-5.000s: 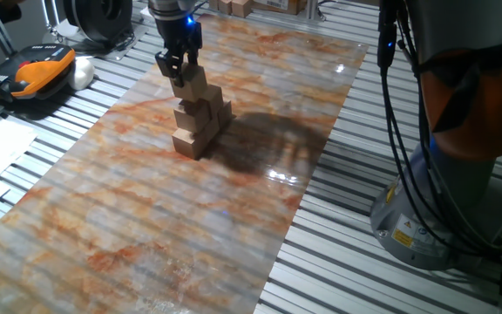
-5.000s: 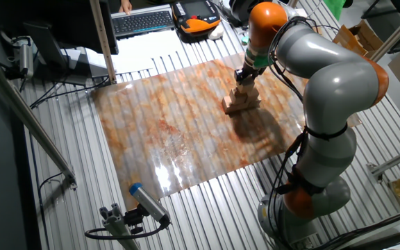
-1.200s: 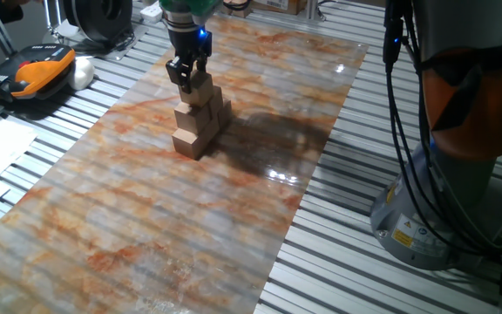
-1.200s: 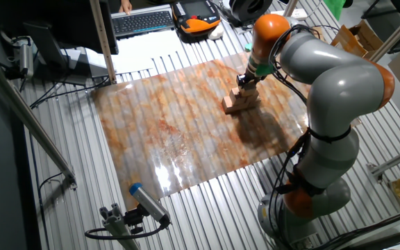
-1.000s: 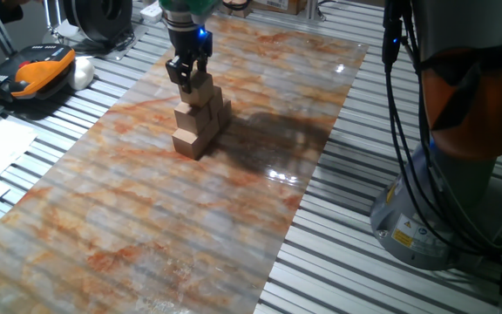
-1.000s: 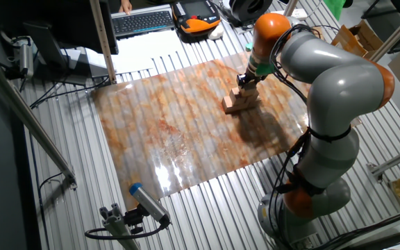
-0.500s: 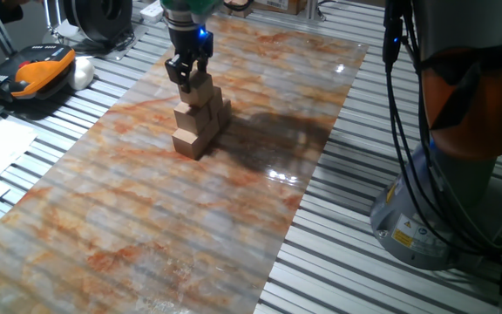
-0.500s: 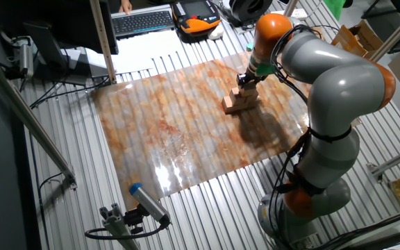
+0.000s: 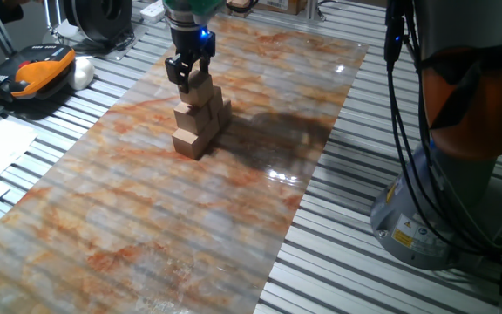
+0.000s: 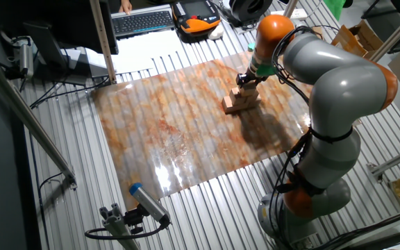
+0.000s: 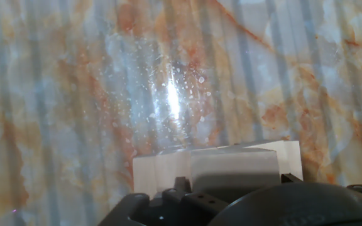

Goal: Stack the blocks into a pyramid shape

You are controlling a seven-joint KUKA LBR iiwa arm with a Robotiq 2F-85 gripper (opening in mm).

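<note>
arm [image 10: 339, 76] reached over marbled table [image 9: 260, 166]. pyramid shape [image 9: 200, 118] stood upper middle on table, stepped rows done. gripper [image 9: 187, 77] sat at apex, fingers wide around top block [image 9: 200, 82]; contact hard to confirm. risk: block dragged on release, or sideways nudge toppled narrow stack, if fingers snagged or arm lifted crooked.

The marbled desk [image 9: 234, 218] lies bare across the whole lower half of one fixed view, and the only thing standing on it is the pyramid shape [image 9: 201, 118] in the upper middle, with the pincer [image 9: 186, 77] right at its top. To the right the robot's grey base [image 9: 443, 201] and hanging cables [image 9: 399, 131] block that side. An orange device [image 9: 37, 74] crowds the upper left edge.
</note>
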